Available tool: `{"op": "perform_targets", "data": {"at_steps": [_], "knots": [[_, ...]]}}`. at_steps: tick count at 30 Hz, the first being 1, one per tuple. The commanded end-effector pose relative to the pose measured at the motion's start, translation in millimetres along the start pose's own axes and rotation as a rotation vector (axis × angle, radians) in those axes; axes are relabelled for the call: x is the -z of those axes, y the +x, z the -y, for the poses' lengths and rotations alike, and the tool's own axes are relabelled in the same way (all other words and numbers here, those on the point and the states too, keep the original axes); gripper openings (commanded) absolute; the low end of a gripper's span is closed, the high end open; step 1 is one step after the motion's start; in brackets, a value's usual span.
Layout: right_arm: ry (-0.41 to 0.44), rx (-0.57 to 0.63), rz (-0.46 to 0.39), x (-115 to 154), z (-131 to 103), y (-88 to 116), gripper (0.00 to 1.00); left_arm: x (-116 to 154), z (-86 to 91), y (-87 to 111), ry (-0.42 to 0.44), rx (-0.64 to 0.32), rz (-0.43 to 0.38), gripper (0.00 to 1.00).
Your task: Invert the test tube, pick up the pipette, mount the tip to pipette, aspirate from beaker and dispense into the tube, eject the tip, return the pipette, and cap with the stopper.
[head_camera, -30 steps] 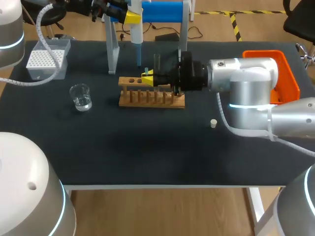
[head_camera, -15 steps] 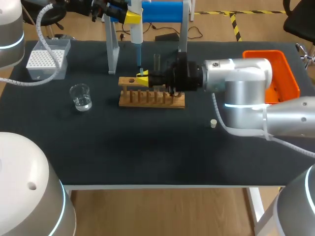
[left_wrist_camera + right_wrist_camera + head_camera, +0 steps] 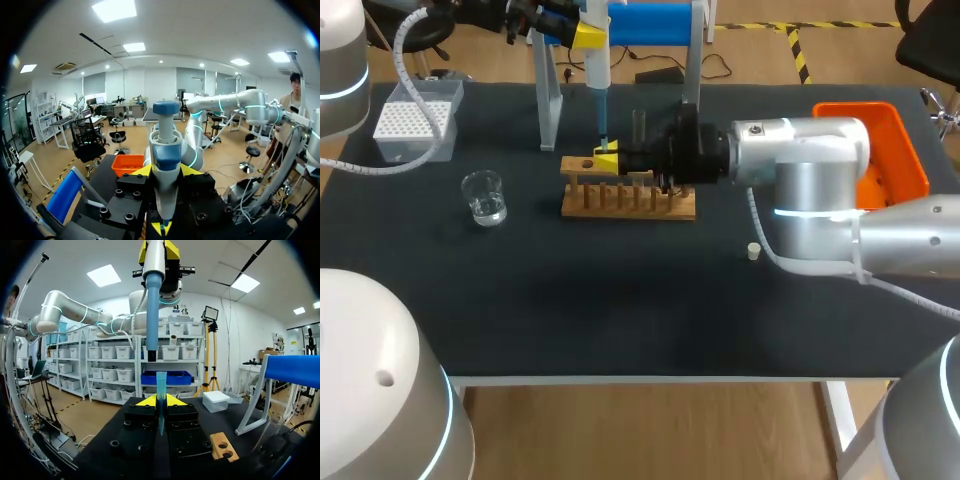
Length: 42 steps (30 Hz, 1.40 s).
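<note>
The tip box (image 3: 415, 120) sits at the table's (image 3: 620, 320) left edge with the beaker (image 3: 483, 195) in open space beside it, the left gripper (image 3: 166, 172) clamps the upright pipette (image 3: 596, 60), its nozzle just above the teal tip (image 3: 160, 382) pinched in the right gripper (image 3: 606, 158) over the wooden rack (image 3: 628, 200), and the stopper (image 3: 754, 251) lies alone further right.

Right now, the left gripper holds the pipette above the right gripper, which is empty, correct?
Not quite. The right gripper is not empty: it is shut on a blue pipette tip, standing upright, as the right wrist view shows. The left gripper does hold the pipette above it.
</note>
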State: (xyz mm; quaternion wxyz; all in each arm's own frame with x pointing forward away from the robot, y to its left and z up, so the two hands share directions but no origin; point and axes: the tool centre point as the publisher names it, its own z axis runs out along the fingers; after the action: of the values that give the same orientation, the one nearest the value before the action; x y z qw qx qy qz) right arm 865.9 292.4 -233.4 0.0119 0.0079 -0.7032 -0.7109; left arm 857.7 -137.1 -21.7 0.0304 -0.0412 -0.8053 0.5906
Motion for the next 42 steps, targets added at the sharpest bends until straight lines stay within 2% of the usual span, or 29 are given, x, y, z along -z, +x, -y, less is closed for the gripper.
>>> {"op": "perform_targets", "data": {"at_steps": [1,23,42], "knots": [[-0.004,0.002,0.001,-0.9,-1.4,0.4,0.0,0.8,0.4,1.0,0.0,0.0,0.0,0.0],[-0.004,0.01,0.0,-5.2,-18.7,4.1,0.0,0.8,0.4,1.0,0.0,0.0,0.0,0.0],[0.012,-0.035,0.016,-0.8,0.1,7.8,0.0,0.8,0.4,1.0,0.0,0.0,0.0,0.0]]}}
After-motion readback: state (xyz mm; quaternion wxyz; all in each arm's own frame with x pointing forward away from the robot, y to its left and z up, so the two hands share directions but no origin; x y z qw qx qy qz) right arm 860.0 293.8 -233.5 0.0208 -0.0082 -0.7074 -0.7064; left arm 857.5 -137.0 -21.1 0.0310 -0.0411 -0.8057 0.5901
